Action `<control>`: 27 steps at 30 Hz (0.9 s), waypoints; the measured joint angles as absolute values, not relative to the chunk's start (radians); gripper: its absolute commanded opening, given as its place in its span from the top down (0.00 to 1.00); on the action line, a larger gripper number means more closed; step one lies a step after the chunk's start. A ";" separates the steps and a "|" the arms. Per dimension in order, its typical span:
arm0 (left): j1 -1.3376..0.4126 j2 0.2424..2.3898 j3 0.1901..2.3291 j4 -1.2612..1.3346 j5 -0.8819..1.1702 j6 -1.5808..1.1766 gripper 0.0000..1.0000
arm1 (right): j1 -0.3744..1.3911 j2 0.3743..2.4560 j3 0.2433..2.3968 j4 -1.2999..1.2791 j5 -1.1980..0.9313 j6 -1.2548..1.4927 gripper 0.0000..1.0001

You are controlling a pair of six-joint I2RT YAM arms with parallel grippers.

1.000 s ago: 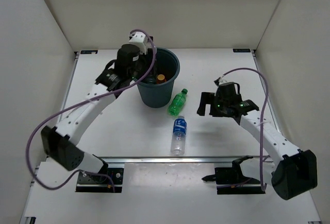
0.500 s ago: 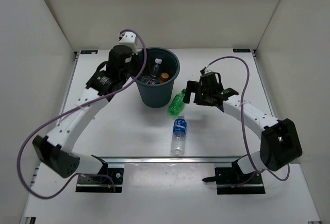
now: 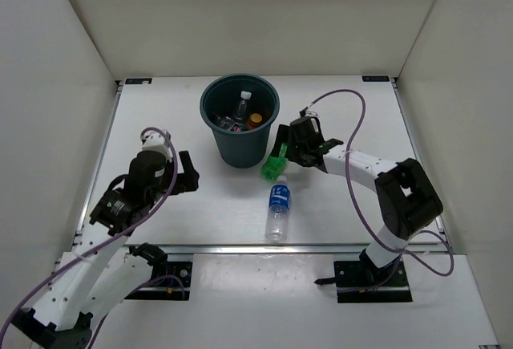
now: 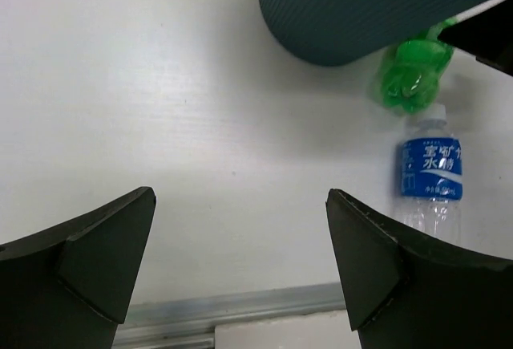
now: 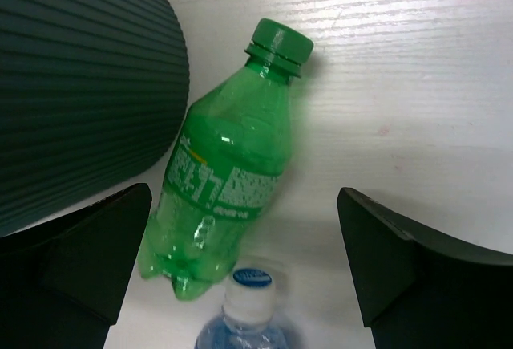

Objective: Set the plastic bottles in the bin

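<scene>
The right gripper (image 3: 282,149) is held open over the green bottle (image 5: 228,180), laid just beside the bin (image 3: 240,153); the left gripper (image 4: 240,204) is spread empty, the blue-labelled bottle (image 3: 278,208) laid nearby

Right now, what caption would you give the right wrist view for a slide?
Open jaws frame the green bottle lying beside the bin, a clear bottle's cap just below.
</scene>
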State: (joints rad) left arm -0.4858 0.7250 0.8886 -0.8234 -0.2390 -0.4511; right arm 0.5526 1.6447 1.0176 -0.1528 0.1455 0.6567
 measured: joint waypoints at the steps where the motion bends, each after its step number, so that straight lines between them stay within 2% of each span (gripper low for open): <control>1: -0.480 0.699 0.864 -0.837 -0.226 -0.466 0.01 | 0.557 1.658 1.018 -0.137 0.145 0.664 0.02; 5: -0.469 0.621 0.804 -0.891 -0.189 -0.515 0.01 | 0.562 1.729 1.021 -0.089 0.132 0.705 0.06; 9: -0.467 0.591 0.798 -0.926 -0.187 -0.541 0.01 | 0.574 1.793 1.039 -0.081 0.126 0.733 0.17; 11: -0.467 0.584 0.797 -0.936 -0.184 -0.551 0.01 | 0.576 1.799 1.044 -0.066 0.131 0.740 0.33; 12: -0.467 0.580 0.796 -0.936 -0.182 -0.554 0.01 | 0.576 1.799 1.044 -0.063 0.133 0.744 0.36; 14: -0.467 0.575 0.794 -0.937 -0.175 -0.561 0.02 | 0.575 1.799 1.043 -0.058 0.137 0.757 0.51; 16: -0.467 0.576 0.793 -0.936 -0.167 -0.563 0.01 | 0.570 1.797 1.040 -0.054 0.141 0.764 0.59; 18: -0.467 0.581 0.793 -0.934 -0.159 -0.562 0.01 | 0.557 1.789 1.037 -0.056 0.145 0.759 0.71; 20: -0.467 0.593 0.793 -0.929 -0.145 -0.558 0.01 | 0.530 1.764 1.032 -0.061 0.152 0.754 0.76; 27: -0.477 0.636 0.761 -0.844 -0.065 -0.513 0.01 | 0.346 1.509 1.021 -0.074 0.137 0.675 0.77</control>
State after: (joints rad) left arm -0.4767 0.6361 0.7612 -0.8444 -0.0650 -0.5125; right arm 0.3458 1.5089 1.0210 -0.0742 0.1368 0.6746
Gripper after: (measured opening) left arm 0.982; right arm 0.600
